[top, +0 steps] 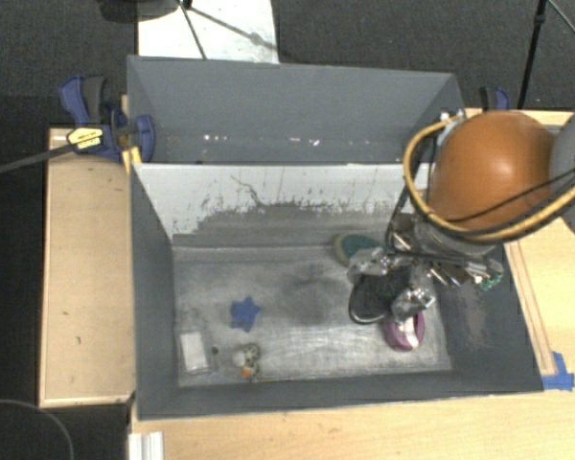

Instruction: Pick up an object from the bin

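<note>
My gripper (408,299) hangs low over the right part of the bin floor, under the orange dome. Directly beneath it lies a purple rounded thing (403,334), its upper part hidden by the gripper. Just to the left, a black flattish thing (368,301) lies between the gripper's fingers. A teal rounded thing (351,248) rests behind them, near the foot of the back wall.
A blue star-shaped piece (244,312) lies left of the middle of the floor. A clear little block (193,351) and a small round mottled thing (247,357) sit near the front left corner. The arm comes in over the right wall.
</note>
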